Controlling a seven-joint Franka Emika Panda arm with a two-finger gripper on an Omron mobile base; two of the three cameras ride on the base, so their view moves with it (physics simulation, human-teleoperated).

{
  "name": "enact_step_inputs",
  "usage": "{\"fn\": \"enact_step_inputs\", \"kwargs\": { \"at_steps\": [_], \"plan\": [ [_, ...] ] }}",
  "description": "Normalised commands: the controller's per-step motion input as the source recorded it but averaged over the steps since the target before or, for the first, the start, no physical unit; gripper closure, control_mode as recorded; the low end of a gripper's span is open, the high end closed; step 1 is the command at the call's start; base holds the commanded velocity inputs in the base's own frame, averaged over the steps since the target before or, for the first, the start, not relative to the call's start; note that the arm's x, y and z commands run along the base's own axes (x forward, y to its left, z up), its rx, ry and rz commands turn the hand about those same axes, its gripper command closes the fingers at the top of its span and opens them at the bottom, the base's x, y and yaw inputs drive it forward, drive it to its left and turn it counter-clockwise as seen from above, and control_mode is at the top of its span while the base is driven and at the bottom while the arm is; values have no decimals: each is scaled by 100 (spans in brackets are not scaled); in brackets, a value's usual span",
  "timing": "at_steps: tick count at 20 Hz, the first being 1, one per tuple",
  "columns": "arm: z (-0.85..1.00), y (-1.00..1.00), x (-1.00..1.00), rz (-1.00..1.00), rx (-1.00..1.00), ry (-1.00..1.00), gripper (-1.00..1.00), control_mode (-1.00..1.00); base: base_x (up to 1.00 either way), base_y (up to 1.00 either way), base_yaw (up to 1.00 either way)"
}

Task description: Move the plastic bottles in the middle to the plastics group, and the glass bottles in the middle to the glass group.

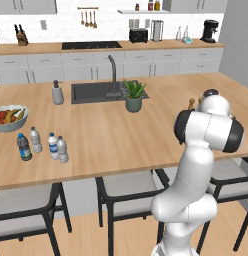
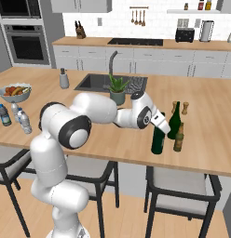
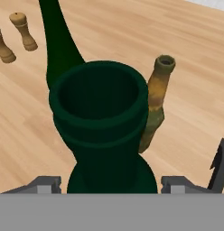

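Note:
The very dark green wine bottle (image 2: 158, 141) stands upright on the island counter, just left of the amber beer bottle (image 2: 179, 137) and in front of the brighter green wine bottle (image 2: 174, 122). My gripper (image 2: 163, 126) is open at its neck. In the hand view the dark bottle's mouth (image 3: 100, 97) rises close between the jaws, with one finger (image 3: 219, 164) close on each side, clear of the glass. The amber bottle (image 3: 156, 99) stands just to its right. Far left on the counter, the white-capped bottle (image 1: 53, 146) and plain bottle (image 1: 62, 149) stand beside the dark-capped bottle (image 1: 24, 146) and pale-capped one (image 1: 35, 139).
Two wooden shakers (image 3: 23, 29) stand behind the glass bottles. A potted plant (image 2: 118, 89) and sink (image 2: 96, 82) sit mid-counter, with a fruit bowl (image 1: 10, 118) and soap dispenser (image 1: 57, 93) to the left. Chairs (image 2: 182, 183) line the near edge.

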Motion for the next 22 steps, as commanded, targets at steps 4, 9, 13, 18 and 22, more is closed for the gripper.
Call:
{"fn": "enact_step_inputs", "kwargs": {
  "at_steps": [4,9,13,18,22],
  "plan": [
    [0,0,-14,0,0,-1,-100,-100,0,0,0],
    [6,0,-4,0,0,0,-100,-100,0,0,0],
    [20,5,-7,0,0,-2,-100,-100,0,0,0],
    [32,10,-13,0,0,0,-100,-100,0,0,0],
    [31,18,-24,0,1,0,-100,-100,0,0,0]
  ]
}}
